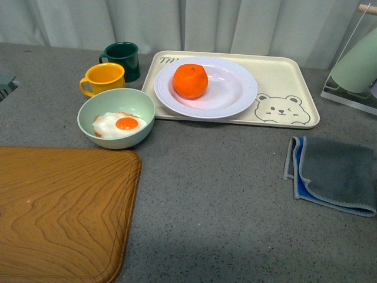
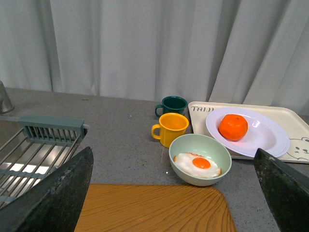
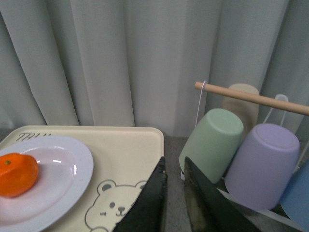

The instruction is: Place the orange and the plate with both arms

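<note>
- Sitting in the plate (image 1: pixel 235 88): the orange (image 1: pixel 190 81), toward the plate's 9 o'clock side in the front view, touching the basin.
- Resting on the beige bear tray (image 1: pixel 288 76), covering the tray's 9 o'clock half; bear face printed at the tray's 4 o'clock corner.
- Just off the tray at 9 o'clock: a dark green mug (image 1: pixel 122 60) and a yellow mug (image 1: pixel 103 79), side by side and close together.
- At 7 o'clock from the plate: a pale green bowl (image 1: pixel 116 117) holding a fried egg (image 1: pixel 121 124).
- At 7 o'clock on the grey counter (image 1: pixel 218 194): a wooden cutting board (image 1: pixel 62 212); at 4 o'clock: a folded grey and blue cloth (image 1: pixel 334 174).
- At 2 o'clock: a cup rack (image 3: pixel 251 98) with a green cup (image 3: pixel 212 142), a lilac cup (image 3: pixel 263 164) and a beige one behind, hung mouth-down.
- Neither arm visible in the front view.
- Left gripper (image 2: pixel 169 193): fingers spread wide apart, nothing between them, well short of the bowl; a grey wire rack (image 2: pixel 34 150) alongside.
- Right gripper (image 3: pixel 175 203): fingers nearly together with only a thin gap, nothing clamped, above the tray's edge near the cup rack.
</note>
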Robot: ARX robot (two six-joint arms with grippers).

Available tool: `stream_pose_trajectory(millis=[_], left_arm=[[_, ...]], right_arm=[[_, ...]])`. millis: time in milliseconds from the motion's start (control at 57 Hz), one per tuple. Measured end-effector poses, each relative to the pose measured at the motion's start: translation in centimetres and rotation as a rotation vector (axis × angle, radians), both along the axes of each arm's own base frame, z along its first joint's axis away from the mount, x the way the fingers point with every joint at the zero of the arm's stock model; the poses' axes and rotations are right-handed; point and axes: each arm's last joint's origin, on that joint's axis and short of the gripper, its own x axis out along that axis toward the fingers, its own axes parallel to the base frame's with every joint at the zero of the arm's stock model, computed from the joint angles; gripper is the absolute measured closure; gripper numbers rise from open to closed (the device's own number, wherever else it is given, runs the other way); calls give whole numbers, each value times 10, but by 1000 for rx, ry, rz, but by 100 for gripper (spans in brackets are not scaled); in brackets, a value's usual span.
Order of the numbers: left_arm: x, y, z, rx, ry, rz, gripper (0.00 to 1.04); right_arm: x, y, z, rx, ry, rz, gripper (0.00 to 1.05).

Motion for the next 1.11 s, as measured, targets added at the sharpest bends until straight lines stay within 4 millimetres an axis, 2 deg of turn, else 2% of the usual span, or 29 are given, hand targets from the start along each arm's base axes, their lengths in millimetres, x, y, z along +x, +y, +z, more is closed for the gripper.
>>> stream_pose_trajectory(millis=[53, 298, 526, 754, 1105], left_arm=[[0, 0, 0, 0, 0, 0, 7], [0, 0, 0, 0, 0, 0, 7], [0, 0, 0, 0, 0, 0, 7], [0, 0, 0, 0, 0, 0, 7], [0, 0, 0, 0, 0, 0, 7]], right_arm=[[-12, -2, 2, -5, 1, 2, 104], [-56, -16, 11, -7, -3, -1, 104], [-87, -17, 21, -7, 17, -2, 104], [-111, -17, 26, -7, -1, 0, 104], [-134, -17, 27, -7, -6, 1, 104]])
